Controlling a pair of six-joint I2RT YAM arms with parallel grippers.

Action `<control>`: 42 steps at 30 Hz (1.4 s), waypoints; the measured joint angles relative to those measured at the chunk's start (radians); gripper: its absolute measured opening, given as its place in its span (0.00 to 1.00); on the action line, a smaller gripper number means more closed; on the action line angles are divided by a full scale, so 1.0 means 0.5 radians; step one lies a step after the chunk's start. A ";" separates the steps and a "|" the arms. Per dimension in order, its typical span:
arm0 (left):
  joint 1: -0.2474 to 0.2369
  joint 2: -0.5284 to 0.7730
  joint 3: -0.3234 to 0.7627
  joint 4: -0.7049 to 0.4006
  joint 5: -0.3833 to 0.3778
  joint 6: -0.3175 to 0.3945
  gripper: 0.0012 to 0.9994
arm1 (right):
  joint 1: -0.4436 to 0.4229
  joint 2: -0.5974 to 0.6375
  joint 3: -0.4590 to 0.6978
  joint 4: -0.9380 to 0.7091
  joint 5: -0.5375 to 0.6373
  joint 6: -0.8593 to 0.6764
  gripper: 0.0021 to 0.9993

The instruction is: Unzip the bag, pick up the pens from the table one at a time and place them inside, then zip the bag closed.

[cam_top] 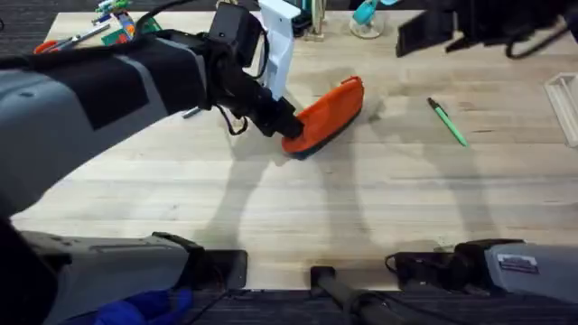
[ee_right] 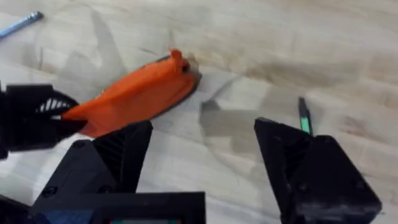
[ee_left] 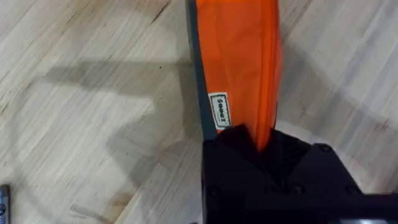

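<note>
Light wooden planks make up the table point(cam_top: 361, 199), and the bag point(cam_top: 327, 116) lies near its middle, slanted, with its dark grey base on the wood. Taking the bag as the landmark: the left gripper point(cam_top: 287, 125) is clamped on the bag's nearer end, and the left wrist view shows its black fingers point(ee_left: 249, 146) pinching the orange fabric beside a small white label. The right gripper point(ee_right: 202, 155) hangs above the table on the far side of the bag from the left arm, its two fingers spread wide with nothing between them; from its wrist camera the bag's far end with the orange zipper pull point(ee_right: 176, 59) lies ahead. The green pen point(cam_top: 447, 121) rests on the wood well apart from the bag, on the right arm's side. A slim grey object point(cam_top: 192, 113), probably the silvery pen, lies just beyond the left arm, on that arm's side of the bag, though it is too small to be sure. Judging from this, the task is at its very start: the zipper seam along the top looks closed, both pens are outside, and the left arm appears to be anchoring the bag so the right can pull the zipper. Unzipping, two pen placements and the closing zip all remain.
</note>
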 joint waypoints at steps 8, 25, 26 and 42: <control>0.000 0.000 0.000 0.000 0.000 0.000 0.04 | 0.076 0.416 0.262 0.004 -0.114 -0.001 1.00; 0.000 0.000 0.000 0.000 0.000 0.000 0.04 | 0.197 0.875 0.293 0.143 -0.205 0.000 1.00; 0.000 0.000 0.000 0.000 0.000 0.000 0.04 | 0.203 0.888 0.292 0.158 -0.209 0.000 1.00; 0.000 0.000 0.000 0.000 0.000 0.000 0.04 | 0.217 1.092 0.293 0.222 -0.298 0.002 1.00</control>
